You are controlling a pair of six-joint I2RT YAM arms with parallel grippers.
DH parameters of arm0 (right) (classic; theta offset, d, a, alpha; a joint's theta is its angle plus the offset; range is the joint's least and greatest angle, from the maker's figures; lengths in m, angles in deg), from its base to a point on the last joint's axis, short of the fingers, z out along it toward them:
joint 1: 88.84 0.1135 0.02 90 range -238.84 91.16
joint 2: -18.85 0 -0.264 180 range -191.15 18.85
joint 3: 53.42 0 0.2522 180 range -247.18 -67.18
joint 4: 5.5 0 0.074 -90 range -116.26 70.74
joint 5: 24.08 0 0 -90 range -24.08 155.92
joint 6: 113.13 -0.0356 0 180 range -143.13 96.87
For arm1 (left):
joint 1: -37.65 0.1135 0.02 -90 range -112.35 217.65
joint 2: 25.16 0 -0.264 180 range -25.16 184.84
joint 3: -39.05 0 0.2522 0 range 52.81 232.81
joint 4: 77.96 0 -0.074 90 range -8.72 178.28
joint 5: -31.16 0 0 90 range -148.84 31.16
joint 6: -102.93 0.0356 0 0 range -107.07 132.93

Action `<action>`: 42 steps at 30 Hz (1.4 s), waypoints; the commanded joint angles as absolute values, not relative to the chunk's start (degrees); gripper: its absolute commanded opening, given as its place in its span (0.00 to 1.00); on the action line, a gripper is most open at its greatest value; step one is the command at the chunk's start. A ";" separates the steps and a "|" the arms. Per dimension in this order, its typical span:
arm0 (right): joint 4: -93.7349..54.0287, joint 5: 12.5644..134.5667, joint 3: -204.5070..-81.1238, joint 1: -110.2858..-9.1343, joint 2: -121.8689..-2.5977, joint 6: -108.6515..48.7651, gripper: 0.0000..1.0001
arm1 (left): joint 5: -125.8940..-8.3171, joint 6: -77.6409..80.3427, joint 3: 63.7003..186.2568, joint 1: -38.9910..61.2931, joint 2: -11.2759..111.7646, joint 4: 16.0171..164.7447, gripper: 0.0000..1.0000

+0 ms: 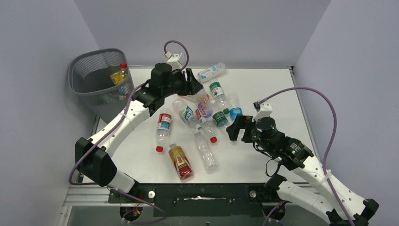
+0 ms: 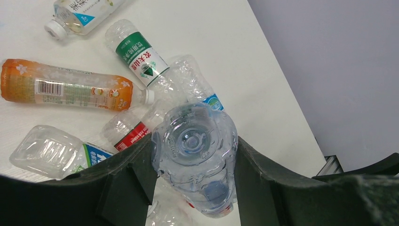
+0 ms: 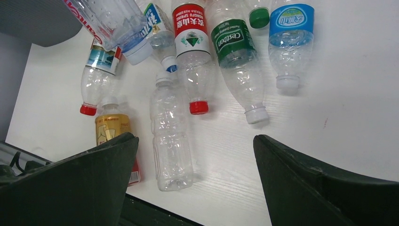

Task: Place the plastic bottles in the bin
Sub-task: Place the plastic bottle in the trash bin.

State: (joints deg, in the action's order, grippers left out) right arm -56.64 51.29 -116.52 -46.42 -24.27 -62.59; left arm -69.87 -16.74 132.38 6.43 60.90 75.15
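Ten or so bottles [image 1: 205, 153] lie bunched on the table [image 1: 277, 94], with bare room toward its right edge. Left gripper [image 2: 195, 157] is clamped on a clear bottle [image 2: 190, 141] — seen base-on only in its wrist view. Right gripper [image 3: 195, 139] gapes empty above a green "Cestbon" bottle [image 3: 234, 42]. Bin [image 1: 72, 75] stands off the far-left corner, yellow bottle [image 1: 118, 75] inside.

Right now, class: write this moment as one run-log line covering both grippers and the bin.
left gripper: shut on clear bottle | right gripper: open, empty, over loose bottles | bin: yellow bottle inside
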 commanded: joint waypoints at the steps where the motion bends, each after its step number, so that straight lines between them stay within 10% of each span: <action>1: -54.72 50.28 -116.33 -46.65 -23.43 -62.85 1.00 | -70.86 -16.05 134.11 7.05 59.09 76.79 0.31; 25: -53.65 51.49 -115.12 -46.65 -23.82 -63.38 1.00 | -71.39 -14.31 138.22 12.43 57.00 73.78 0.31; 42: -50.77 54.44 -114.03 -46.65 -26.38 -63.65 1.00 | -68.59 -9.16 148.67 39.18 50.80 70.60 0.33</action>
